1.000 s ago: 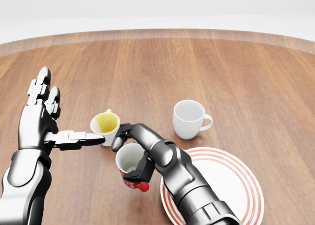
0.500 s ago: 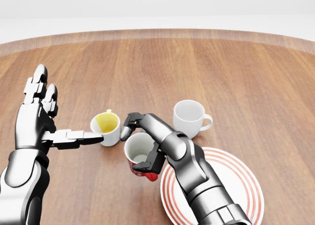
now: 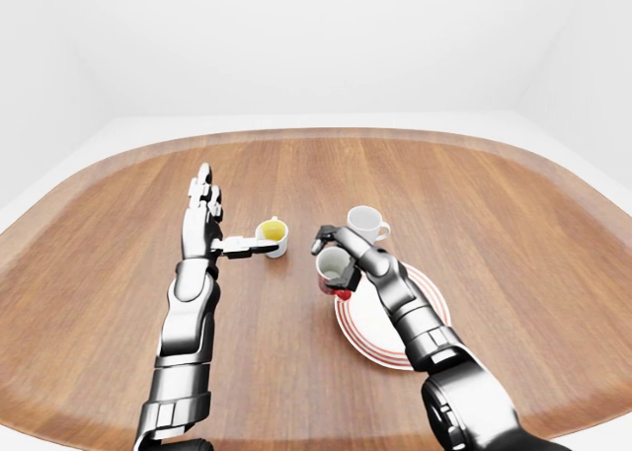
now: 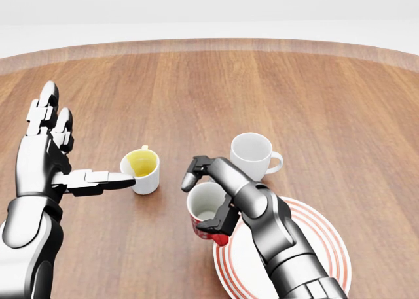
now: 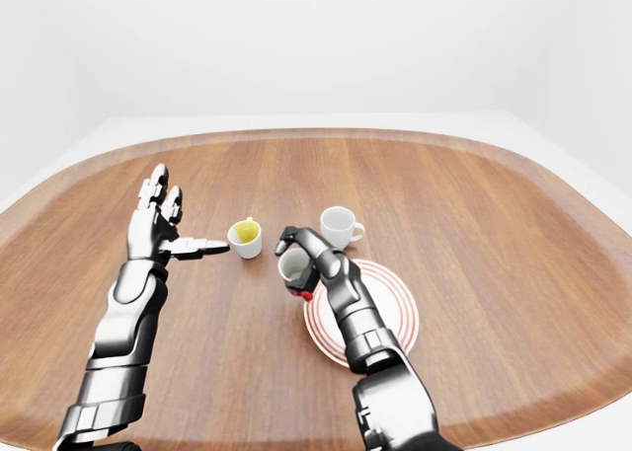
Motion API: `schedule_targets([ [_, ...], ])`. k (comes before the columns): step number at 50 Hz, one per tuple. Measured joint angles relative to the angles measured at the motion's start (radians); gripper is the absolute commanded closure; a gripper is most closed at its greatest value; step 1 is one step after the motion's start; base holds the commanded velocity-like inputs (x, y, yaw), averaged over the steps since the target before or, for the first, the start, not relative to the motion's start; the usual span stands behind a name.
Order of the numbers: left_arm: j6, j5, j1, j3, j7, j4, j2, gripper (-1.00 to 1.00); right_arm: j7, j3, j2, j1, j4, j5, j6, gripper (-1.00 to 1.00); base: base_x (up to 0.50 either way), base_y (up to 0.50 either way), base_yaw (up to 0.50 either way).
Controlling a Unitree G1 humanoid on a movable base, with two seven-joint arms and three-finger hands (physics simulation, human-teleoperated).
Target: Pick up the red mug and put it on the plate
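Red mug (image 4: 208,215) is gripped by the right hand (image 4: 213,201), fingers clenched round it, low in the head view's centre at the left rim of the striped plate (image 4: 314,246). Left hand (image 4: 49,158) is spread open, held in the air near the yellow-lined mug (image 4: 141,169) on the desk (image 4: 196,89).

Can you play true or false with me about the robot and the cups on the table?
1. The right hand holds the red mug with the white inside. True.
2. The red mug is lying on its side. False: it is upright.
3. The striped round plate has the plain white mug on it. False: that mug stands on the wooden table.
4. The left hand is open beside the white mug with the yellow inside. True.
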Motion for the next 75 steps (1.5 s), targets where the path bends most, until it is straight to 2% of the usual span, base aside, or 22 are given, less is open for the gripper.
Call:
schedule_targets([
  [75,0.0,0.008,0.009,-0.003,0.004,-0.036,-0.005,-1.0,0.013,-0.085,-0.164,0.201,-0.121,0.033,0.0,1.0,0.0,0.0,0.0],
])
